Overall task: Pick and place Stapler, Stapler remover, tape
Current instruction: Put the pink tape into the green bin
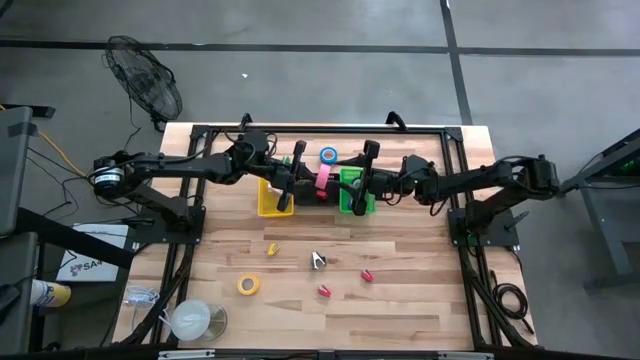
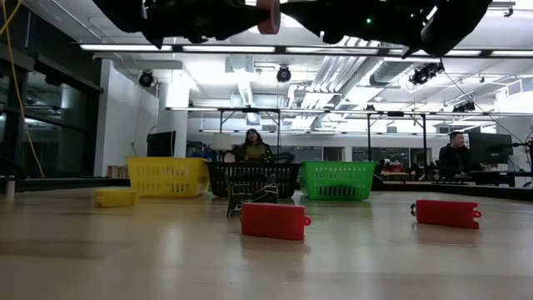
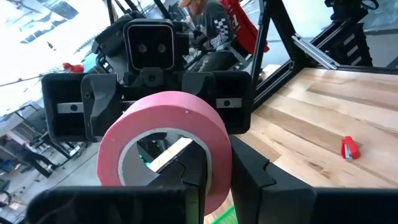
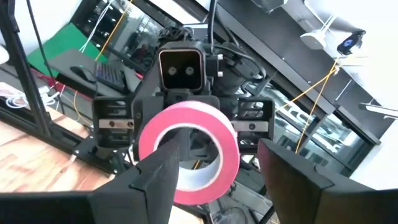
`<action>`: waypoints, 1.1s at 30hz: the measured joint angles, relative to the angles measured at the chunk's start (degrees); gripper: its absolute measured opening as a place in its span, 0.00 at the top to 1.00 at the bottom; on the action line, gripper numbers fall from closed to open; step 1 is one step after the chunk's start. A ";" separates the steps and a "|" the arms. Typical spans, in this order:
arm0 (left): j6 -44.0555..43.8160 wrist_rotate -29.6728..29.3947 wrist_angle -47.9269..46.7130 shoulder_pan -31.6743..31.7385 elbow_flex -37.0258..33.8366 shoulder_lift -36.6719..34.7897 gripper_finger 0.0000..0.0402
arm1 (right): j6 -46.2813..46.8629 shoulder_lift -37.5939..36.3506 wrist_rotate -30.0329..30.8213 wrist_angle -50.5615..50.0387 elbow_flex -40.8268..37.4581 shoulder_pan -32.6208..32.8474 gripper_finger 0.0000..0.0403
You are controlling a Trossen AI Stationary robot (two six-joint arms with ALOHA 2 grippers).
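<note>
High view: I see both arms meeting over the bins at the table's far side. Left gripper and right gripper face each other w/ the pink ring-shaped roll of tape between them, above the black mesh bin.
Bins: yellow mesh bin left of the black one, green mesh bin right of it.
Other tape: blue tape roll behind the bins, yellow tape roll near the front-left of the wooden table.
Loose items: grey metal staple remover mid-table; two small red staplers in front of and right of it; small yellow stapler to its left.
Low view: pink roll hangs up high, well above the black bin. A red stapler is nearest the lens, the second to the right. Two people sit in the room behind.
Left wrist view: my left fingers are pinched tight on the pink roll's wall, one finger inside the ring, one outside. Right gripper sits straight behind the roll.
Right wrist view: right fingers spread wide, one in front of the ring's hole, the other clear to the side; not clamped on the pink roll. Roll is just beyond the tips, left gripper behind it.
</note>
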 joint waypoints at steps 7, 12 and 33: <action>0.04 1.25 0.64 0.00 0.00 0.00 0.90 | -0.02 0.00 0.26 -0.14 0.00 -0.91 0.48; 0.13 1.25 0.64 0.00 0.00 0.00 0.90 | 0.01 0.00 -0.36 -0.13 0.00 -1.66 0.48; 0.31 0.64 -1.37 0.04 0.00 0.00 0.90 | 0.03 4.17 3.69 -0.18 3.56 -1.55 0.59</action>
